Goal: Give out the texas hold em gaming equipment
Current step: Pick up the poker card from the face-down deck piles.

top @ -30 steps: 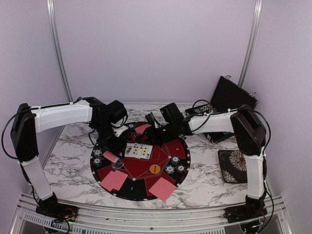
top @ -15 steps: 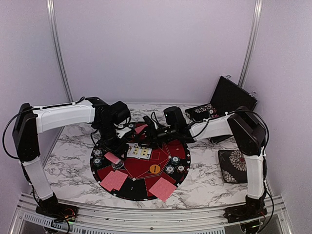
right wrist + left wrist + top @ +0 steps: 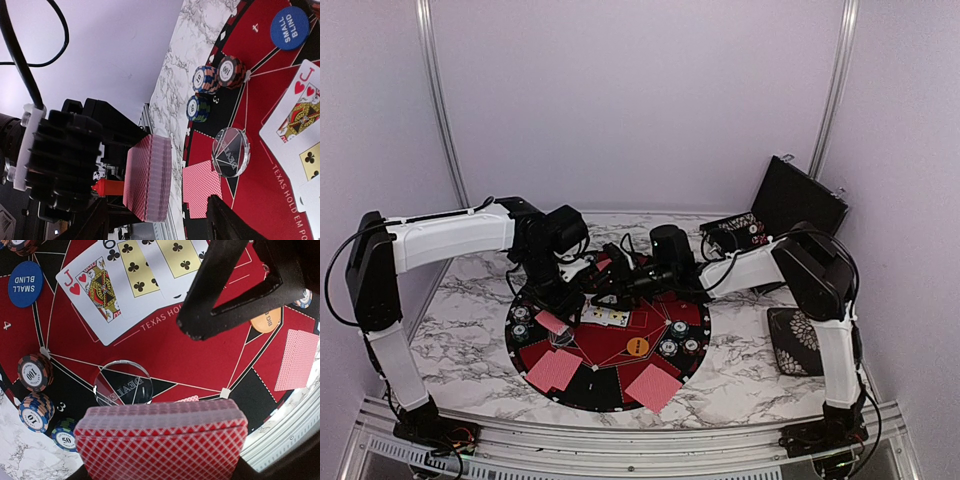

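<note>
The deck of red-backed cards (image 3: 161, 440) sat clamped between the left gripper's (image 3: 558, 312) fingers, jaws part-closed on it, held above the near-left part of the round felt mat (image 3: 620, 345). You had the right gripper (image 3: 603, 281) reaching in from the far right side, jaws apart and gripping nothing. In the right wrist view the deck (image 3: 148, 178) lay just left of that gripper's finger (image 3: 227, 220), its broad face turned toward it, long edges running up and down the frame. Below lay the face-up cards (image 3: 135, 275) and the clear dealer button (image 3: 123, 389). The right arm looked best placed to peel off the next card.
</note>
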`<move>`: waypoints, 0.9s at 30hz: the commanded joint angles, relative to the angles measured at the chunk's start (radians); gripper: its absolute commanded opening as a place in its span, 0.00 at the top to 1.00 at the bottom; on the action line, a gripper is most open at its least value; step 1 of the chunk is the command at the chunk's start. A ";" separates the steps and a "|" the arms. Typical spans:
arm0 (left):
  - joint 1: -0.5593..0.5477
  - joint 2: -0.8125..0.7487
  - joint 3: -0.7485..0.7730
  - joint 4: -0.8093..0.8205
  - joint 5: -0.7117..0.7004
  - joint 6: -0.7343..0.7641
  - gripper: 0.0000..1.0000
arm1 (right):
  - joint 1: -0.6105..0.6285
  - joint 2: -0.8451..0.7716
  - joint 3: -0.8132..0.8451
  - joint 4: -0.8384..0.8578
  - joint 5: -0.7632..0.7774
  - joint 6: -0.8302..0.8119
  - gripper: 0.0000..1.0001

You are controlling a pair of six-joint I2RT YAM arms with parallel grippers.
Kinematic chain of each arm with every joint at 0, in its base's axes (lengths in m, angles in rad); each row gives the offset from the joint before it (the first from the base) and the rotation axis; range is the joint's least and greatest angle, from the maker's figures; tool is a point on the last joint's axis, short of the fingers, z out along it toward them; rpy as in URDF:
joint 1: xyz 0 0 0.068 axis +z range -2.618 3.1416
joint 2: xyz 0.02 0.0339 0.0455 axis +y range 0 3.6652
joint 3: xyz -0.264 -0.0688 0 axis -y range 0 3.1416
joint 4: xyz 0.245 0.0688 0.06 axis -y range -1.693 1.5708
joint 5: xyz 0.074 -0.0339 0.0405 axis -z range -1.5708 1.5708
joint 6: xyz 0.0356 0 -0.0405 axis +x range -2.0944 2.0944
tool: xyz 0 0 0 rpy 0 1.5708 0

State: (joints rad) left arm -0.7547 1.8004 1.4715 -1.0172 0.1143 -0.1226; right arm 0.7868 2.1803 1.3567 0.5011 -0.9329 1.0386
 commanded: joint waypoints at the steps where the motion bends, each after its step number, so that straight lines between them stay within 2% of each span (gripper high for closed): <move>1: -0.005 -0.003 0.029 -0.027 -0.002 0.008 0.54 | 0.018 0.044 0.016 0.109 -0.029 0.079 0.36; 27: -0.008 -0.014 0.036 -0.027 -0.007 0.010 0.55 | 0.064 0.123 0.120 0.119 -0.031 0.126 0.39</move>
State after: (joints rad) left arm -0.7593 1.8004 1.4765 -1.0187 0.1123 -0.1226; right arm 0.8379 2.2871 1.4281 0.6098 -0.9600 1.1603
